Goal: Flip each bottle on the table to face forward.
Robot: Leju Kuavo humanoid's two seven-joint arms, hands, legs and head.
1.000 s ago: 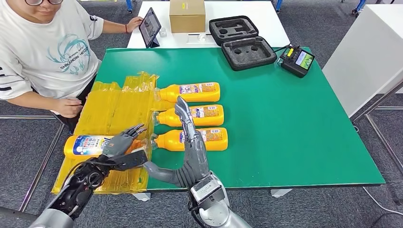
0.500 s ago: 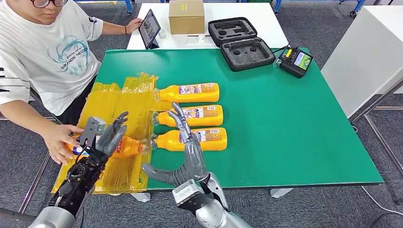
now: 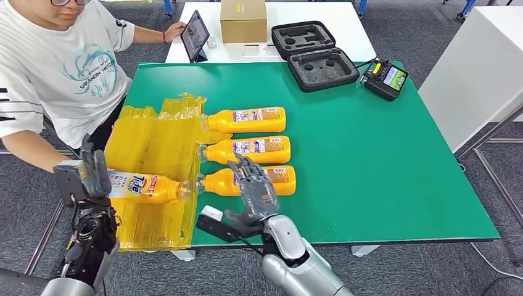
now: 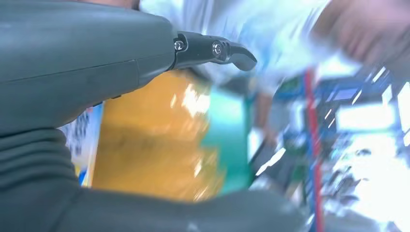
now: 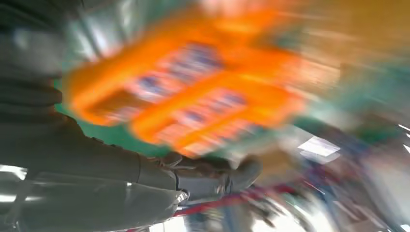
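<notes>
A: What's the biggest thing there?
B: The green table (image 3: 382, 160). On its near left part lies a spread of yellow plastic bags (image 3: 154, 145), and everything else I'll place from those bags.
A: The bottles?
B: Three orange bottles lie in a row just right of the bags, caps toward them: the far bottle (image 3: 247, 119), the middle bottle (image 3: 250, 149) and the near bottle (image 3: 280, 180). A fourth bottle (image 3: 145, 187) rests on the bags' near left part, its printed label facing up.
A: And the hands?
B: The left hand (image 3: 92, 176) is at that fourth bottle's base, at the bags' left edge; it is open and does not grasp the bottle. The right hand (image 3: 253, 191) hovers over the near bottle, right of the bags, fingers spread and holding nothing. Both wrist views are badly blurred.
A: Anyone nearby?
B: A person (image 3: 55, 68) in a white shirt sits beyond the bags' left side.
</notes>
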